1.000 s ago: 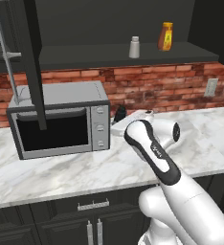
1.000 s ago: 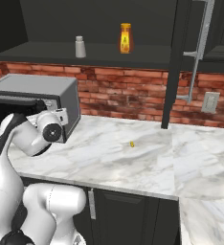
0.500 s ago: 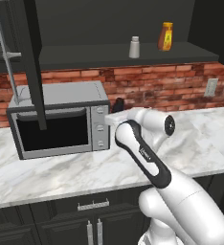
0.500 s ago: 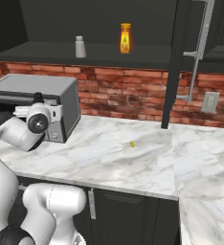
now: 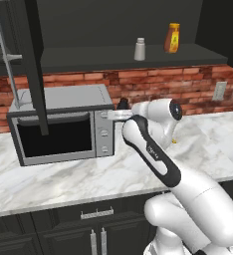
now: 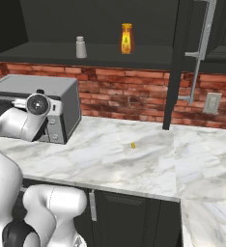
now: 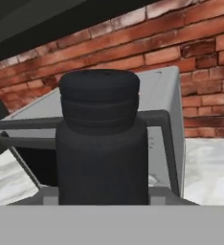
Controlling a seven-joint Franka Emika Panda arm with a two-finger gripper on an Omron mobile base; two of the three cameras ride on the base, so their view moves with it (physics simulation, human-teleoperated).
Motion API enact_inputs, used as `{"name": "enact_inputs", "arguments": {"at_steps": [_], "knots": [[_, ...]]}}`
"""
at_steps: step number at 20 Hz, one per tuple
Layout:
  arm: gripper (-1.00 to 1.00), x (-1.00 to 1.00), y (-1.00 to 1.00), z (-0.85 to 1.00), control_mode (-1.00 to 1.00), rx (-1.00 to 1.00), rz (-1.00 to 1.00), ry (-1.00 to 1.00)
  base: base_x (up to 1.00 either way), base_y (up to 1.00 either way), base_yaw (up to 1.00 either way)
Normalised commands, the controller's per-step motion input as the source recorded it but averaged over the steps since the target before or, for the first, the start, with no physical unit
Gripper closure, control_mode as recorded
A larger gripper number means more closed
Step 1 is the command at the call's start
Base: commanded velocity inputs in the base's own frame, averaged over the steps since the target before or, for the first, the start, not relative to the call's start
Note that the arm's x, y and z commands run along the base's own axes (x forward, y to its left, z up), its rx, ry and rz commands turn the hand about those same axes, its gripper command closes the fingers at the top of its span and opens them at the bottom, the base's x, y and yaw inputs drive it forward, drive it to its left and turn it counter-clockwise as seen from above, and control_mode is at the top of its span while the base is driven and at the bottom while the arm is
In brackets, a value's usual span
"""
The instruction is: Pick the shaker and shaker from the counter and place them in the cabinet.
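Black shaker [image 7: 102, 143] is sitting gripped in the gripper [image 5: 119, 112] beside the microwave [image 5: 63, 129], while the grey shaker [image 5: 140, 49] is standing on the cabinet [image 5: 113, 57] shelf above it.

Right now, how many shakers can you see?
2. The light grey shaker stands on the cabinet shelf, left of the orange-yellow bottle. The black shaker is held in the gripper, near the microwave.
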Motion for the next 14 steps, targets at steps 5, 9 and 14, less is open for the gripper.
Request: {"name": "enact_inputs", "arguments": {"at_steps": [5, 9, 14], "knots": [[1.0, -0.02, 0.0, 0.25, -1.0, 0.0, 0.0, 0.24, 0.0, 0.0, 0.0], [1.0, -0.25, 0.0, 0.62, -1.0, 0.0, 0.0, 0.09, 0.0, 0.0, 0.0], [1.0, -0.17, 0.0, 0.53, -1.0, -0.03, 0.0, 0.03, 0.0, 0.0, 0.0]]}}
